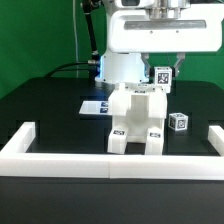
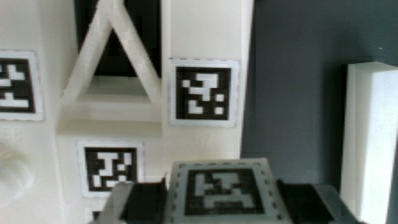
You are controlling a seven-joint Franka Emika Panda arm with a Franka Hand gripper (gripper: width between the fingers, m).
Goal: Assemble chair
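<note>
Chair frame [image 1: 133, 122] stands upright mid-table, the marker board [image 1: 93, 106] just behind it at the exterior view's left. Above its right side the gripper [image 1: 164, 68] is clamped on a small tagged block [image 1: 178, 121], and another lies on the table further right.

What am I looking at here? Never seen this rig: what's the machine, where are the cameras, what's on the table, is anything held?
One white robot arm is building a chair from white plastic parts. The exterior view shows the whole black table from off the arm; the wrist view comes from a camera on the wrist, looking past the fingers at the chair close up. On the table stands the half-built chair, with a loose tagged block on the exterior view's right of it. The flat marker board and the low white border wall belong to the rig. The fingers are shut on a small tagged part, held just above the chair.
</note>
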